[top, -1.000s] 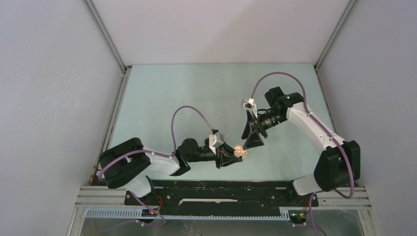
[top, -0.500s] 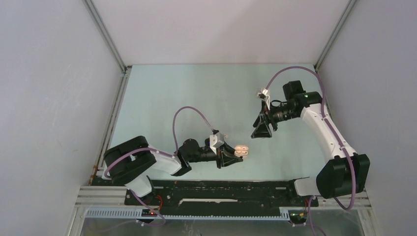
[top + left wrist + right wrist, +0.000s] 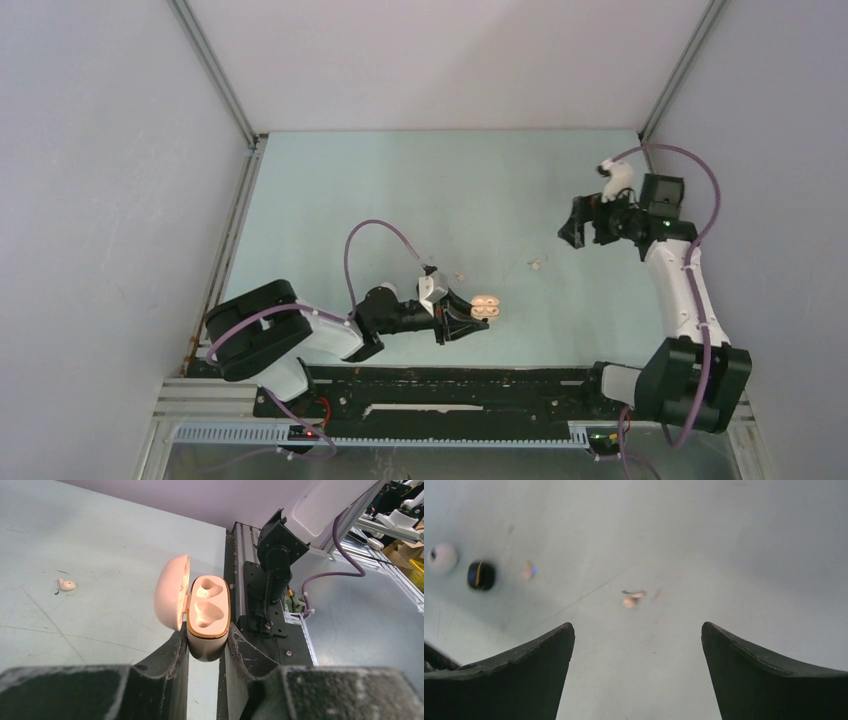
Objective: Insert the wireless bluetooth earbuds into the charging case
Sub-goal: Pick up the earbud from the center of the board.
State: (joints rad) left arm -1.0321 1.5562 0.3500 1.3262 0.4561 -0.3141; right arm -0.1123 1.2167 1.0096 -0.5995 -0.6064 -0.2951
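Earbud (image 3: 631,599) lies ahead of the wide-open right tool (image 3: 636,626), untouched.

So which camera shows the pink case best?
Left wrist camera: the case sits close, lid open, both hollows empty, in the left claw. From the top it is tiny. Right wrist: too blurry to tell.

My left fingers (image 3: 165,662) hide btm of case (image 3: 208,605). Right wrist pic blurry: bud (image 3: 632,599) mid-frame's a smear, upper-left blobs (image 3: 480,575) I can't ID.
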